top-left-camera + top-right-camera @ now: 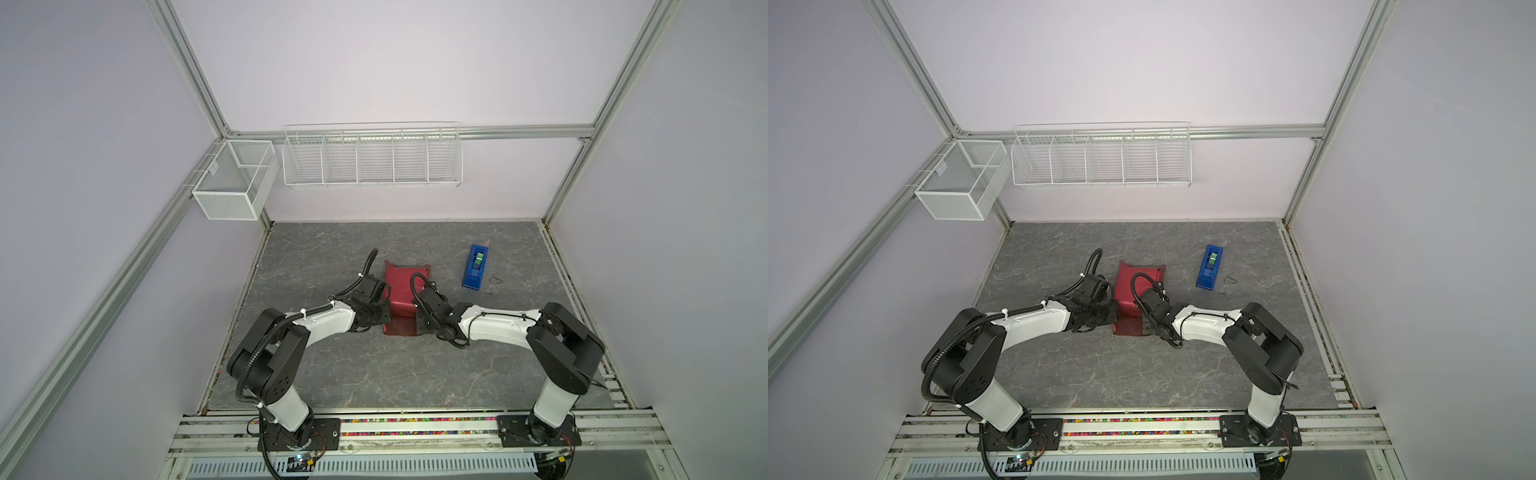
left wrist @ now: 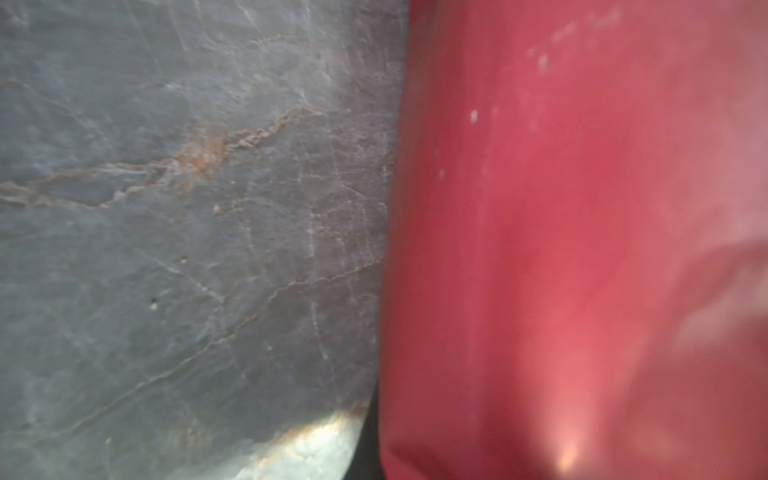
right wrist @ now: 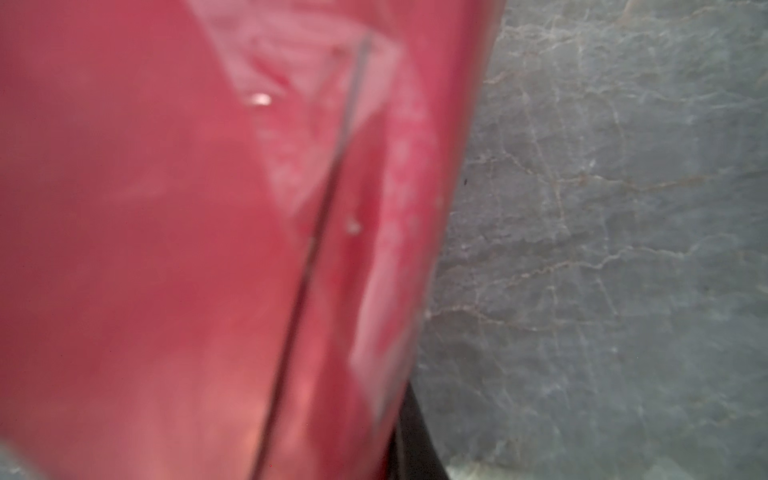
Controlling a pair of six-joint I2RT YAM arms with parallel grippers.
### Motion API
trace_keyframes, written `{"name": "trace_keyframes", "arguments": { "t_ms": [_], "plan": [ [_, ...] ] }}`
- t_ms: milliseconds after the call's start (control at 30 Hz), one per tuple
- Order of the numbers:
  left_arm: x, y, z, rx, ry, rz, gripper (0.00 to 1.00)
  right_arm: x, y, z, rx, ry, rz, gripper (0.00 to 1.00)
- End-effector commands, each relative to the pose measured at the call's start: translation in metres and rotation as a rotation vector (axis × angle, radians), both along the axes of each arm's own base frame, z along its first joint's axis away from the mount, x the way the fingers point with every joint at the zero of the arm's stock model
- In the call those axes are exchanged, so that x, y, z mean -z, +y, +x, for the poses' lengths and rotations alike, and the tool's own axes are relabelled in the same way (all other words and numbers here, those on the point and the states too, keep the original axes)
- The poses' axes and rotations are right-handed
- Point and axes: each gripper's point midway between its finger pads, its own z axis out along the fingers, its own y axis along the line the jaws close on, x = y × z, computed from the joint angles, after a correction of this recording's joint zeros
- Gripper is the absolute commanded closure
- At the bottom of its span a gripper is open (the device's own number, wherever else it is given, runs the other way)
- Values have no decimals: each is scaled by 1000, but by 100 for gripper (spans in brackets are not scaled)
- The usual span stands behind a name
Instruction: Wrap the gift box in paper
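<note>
Top pair overhead (same scene); wrist cams hugging paper [image 2: 582, 249]

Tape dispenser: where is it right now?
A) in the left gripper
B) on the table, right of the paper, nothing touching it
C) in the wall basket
B: in both top views the tape dispenser lies flat on the table, apart from the paper and to its right, with neither arm reaching it.
</note>
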Motion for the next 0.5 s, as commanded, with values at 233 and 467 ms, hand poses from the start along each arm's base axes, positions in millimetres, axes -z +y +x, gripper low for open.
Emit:
{"name": "trace_keyframes", "arguments": {
  "t_ms": [233,467],
  "plan": [
    [0,5,-4,-8,-1,6,97,-51,-24,-33,-199,-64,-38,39],
    [-2,2,-5,6,-3,-8,86,-95,-6,-22,-629,-248,-188,35]
  ]
}}
